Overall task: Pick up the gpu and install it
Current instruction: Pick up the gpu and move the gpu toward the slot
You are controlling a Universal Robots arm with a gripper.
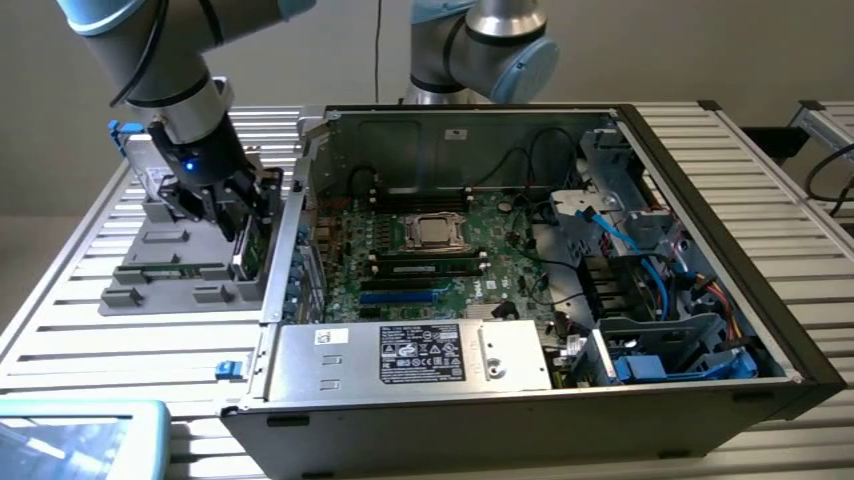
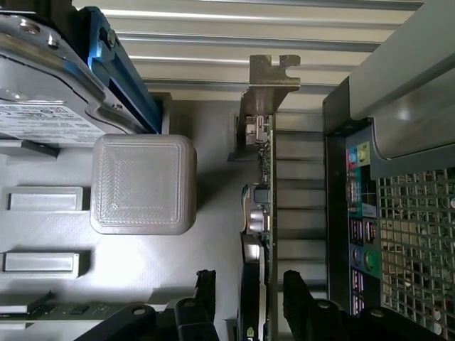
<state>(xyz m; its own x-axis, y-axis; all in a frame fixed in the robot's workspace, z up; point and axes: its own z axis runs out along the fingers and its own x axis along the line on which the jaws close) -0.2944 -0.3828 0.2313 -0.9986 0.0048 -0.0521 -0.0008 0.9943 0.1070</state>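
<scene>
Exterior view
My gripper [image 1: 227, 212]: low over the grey parts holder [image 1: 160, 270], on the exterior view's left of the open computer case [image 1: 694, 180].
The gpu [image 1: 250, 243]: standing on edge in the holder, just beside the case's outer wall and directly under my fingers. It is not yet in the case.
Motherboard [image 1: 400, 270]: lying flat inside the case, well apart from the card, with the case wall between them.
Direction from me: the card lies straight below, with no sideways offset that I can make out.

Wrist view
My gripper [image 2: 250, 284]: spread wide and holding nothing. One of the black fingers [image 2: 206, 298] stands on each side of the card.
The gpu [image 2: 264, 177]: seen edge-on as a thin green strip between my jaws, with a gap showing on both sides, so I judge there is no contact.
Long axis: it runs between my fingertips away to the silver end bracket [image 2: 274, 74]. My jaws' closing line crosses the card's thickness, square to that axis.
Grip position: I straddle the card about its middle, not the end far from the bracket.
Neighbours: the hard drive [image 2: 43, 106] and a grey block [image 2: 142, 185] sit on one side of the card, and the case's rear ports [image 2: 362, 213] on the other. All are clear of my fingers.
</scene>
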